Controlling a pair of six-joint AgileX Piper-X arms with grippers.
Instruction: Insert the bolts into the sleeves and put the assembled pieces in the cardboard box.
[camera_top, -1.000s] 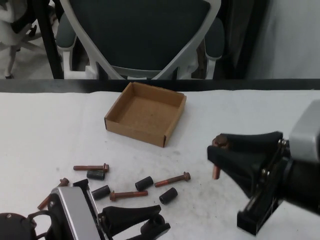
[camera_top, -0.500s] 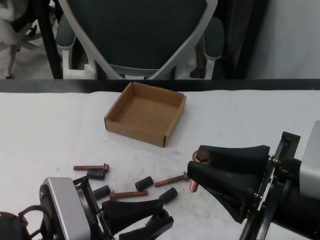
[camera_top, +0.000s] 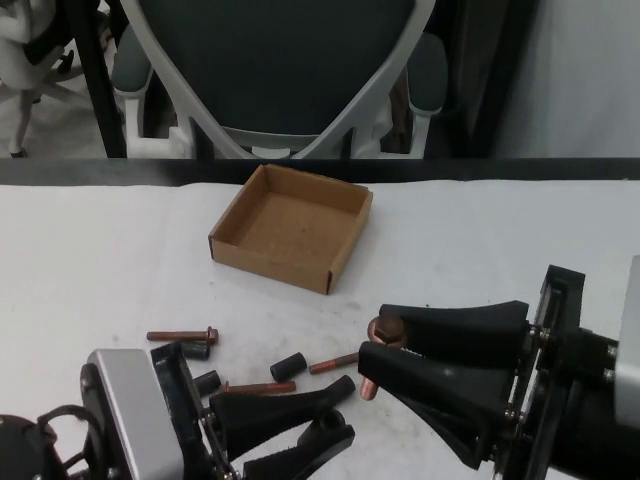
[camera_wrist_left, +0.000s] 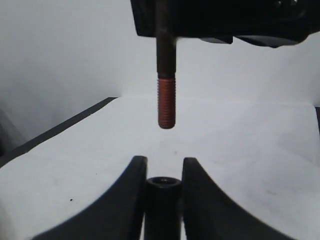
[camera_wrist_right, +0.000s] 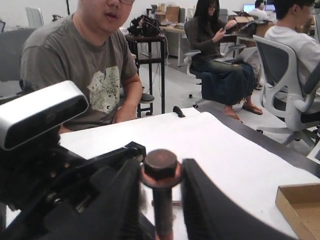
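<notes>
My right gripper (camera_top: 375, 337) is shut on a copper bolt (camera_top: 371, 368) just under its head, and the bolt hangs with its threaded end down. In the left wrist view that bolt (camera_wrist_left: 166, 102) hangs straight above a black sleeve (camera_wrist_left: 162, 200), with a gap between them. My left gripper (camera_top: 340, 413) is shut on this sleeve (camera_top: 326, 427), whose bore faces up. The right wrist view has the bolt head (camera_wrist_right: 160, 166) between the two dark fingers (camera_wrist_right: 202, 200). The cardboard box (camera_top: 335, 262) stands open at the back centre of the bench.
Loose bolts (camera_top: 182, 335) (camera_top: 258, 387) (camera_top: 333, 362) and black sleeves (camera_top: 288, 366) (camera_top: 192, 350) lie on the white bench at front left. An office chair (camera_top: 280, 70) stands behind the bench. People sit in the room beyond.
My right gripper has carried the bolt left and down until it is over the left gripper. The left gripper with the sleeve has shifted slightly right and up beneath it.
</notes>
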